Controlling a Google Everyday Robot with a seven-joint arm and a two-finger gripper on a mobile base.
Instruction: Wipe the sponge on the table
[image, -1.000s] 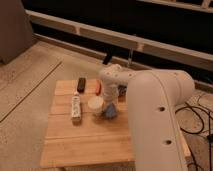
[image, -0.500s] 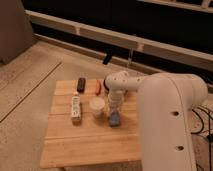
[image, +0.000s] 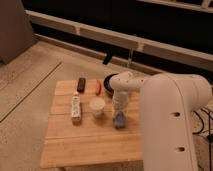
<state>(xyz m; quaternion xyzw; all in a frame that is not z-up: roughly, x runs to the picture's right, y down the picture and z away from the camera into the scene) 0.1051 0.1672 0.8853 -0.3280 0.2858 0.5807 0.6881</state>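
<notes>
The small blue sponge (image: 120, 121) rests, its top pinched up, on the light wooden table (image: 75, 145), right of centre. My gripper (image: 119, 113) comes straight down onto the sponge from the white arm (image: 165, 115) on the right. It is shut on the sponge's top and presses it against the planks. The lower part of the gripper hides the sponge's far edge.
A paper cup (image: 96, 106) stands just left of the sponge. A white remote-like bar (image: 76, 107) lies further left. A black block (image: 81, 84), a red item (image: 98, 88) and a dark round object (image: 109, 81) sit along the far edge. A light wall rail runs behind.
The gripper and sponge have slid together to the right and slightly toward the near edge, away from the paper cup. The cup has shifted slightly to the right; the other objects have not moved.
</notes>
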